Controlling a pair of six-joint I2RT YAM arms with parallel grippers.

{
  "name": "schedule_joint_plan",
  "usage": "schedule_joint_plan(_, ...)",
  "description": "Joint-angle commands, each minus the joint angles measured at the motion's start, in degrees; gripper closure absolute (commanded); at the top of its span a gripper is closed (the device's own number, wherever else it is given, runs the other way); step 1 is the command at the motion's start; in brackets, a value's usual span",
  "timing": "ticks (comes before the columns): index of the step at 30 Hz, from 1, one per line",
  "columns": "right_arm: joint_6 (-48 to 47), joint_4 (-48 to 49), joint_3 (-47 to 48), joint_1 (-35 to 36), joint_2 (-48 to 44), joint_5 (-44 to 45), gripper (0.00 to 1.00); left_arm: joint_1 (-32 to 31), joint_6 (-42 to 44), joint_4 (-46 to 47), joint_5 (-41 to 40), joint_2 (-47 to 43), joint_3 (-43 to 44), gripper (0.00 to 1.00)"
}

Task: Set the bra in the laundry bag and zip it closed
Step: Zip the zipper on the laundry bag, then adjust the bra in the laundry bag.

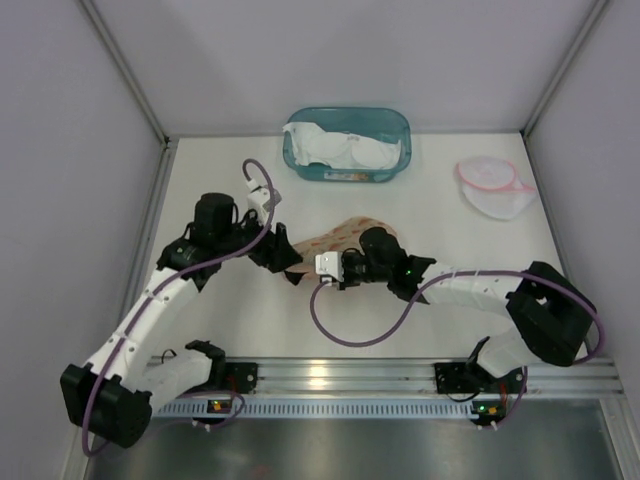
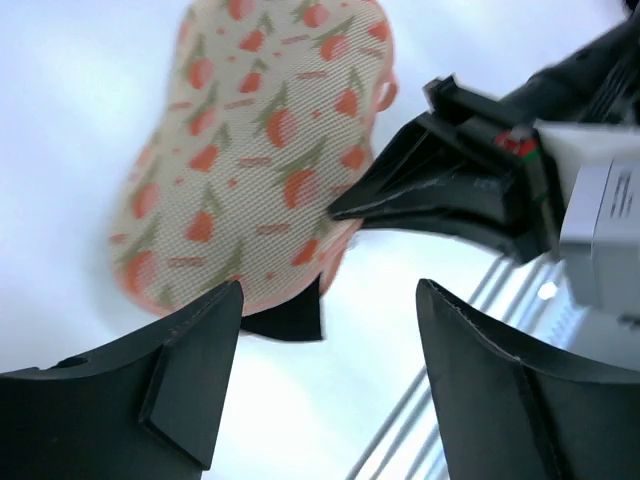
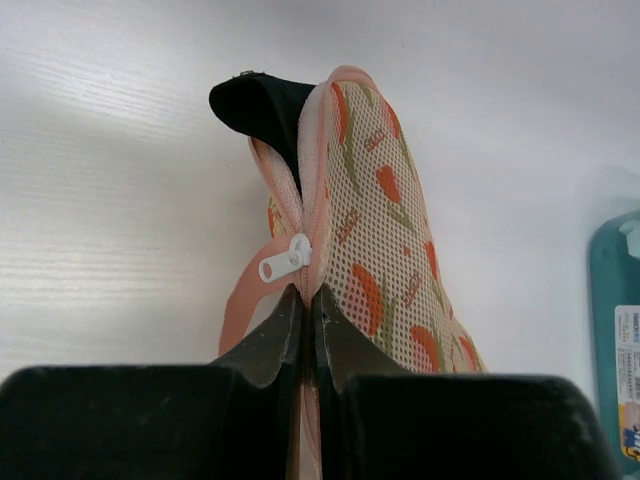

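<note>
White table (image 1: 440,230) inside grey-walled booth (image 1: 340,50); aluminium rail (image 1: 350,372) along near edge. Teal bin (image 1: 345,172) holding white cloth, rear centre. White mesh pouch (image 1: 492,190), pink rim, rear right. Tulip-print laundry bag (image 1: 335,238) mid-table, between both arms. Left gripper (image 2: 330,300) spread wide, nothing between fingers, just beside bag. Right gripper (image 3: 308,300) pressed together, pinching bag's zipper seam just below white zipper pull (image 3: 285,262). Black bra (image 3: 265,105) pokes out of bag's far end.

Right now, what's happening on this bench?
The right end effector is shut on the zipper edge of the peach tulip-print mesh laundry bag, right by its white zipper pull. The left end effector stands open beside the bag, gripping nothing. Black fabric pokes out of the bag's top, so it isn't zipped.
</note>
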Motion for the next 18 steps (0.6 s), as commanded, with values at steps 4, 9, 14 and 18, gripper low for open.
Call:
schedule_joint_plan(4,4.55,-1.21,1.62,-1.76,-3.78,-5.48,1.00,1.44,28.41,-5.45,-6.28,-7.01,-5.41,0.19)
schedule_joint_plan(9,5.61,-2.70,2.06,-2.11,-4.49,-7.42,1.00,1.44,36.62,-5.20,-5.67,-5.79,-7.80,0.19)
schedule_joint_plan(14,5.44,-3.49,2.41,-2.11,-5.19,-8.82,1.00,1.35,37.07,0.77,-4.36,-2.19,-7.89,0.19)
schedule_joint_plan(18,5.61,-4.11,3.02,-2.11,-5.11,-9.27,1.00,1.35,36.54,3.32,-1.71,0.45,-8.32,0.16)
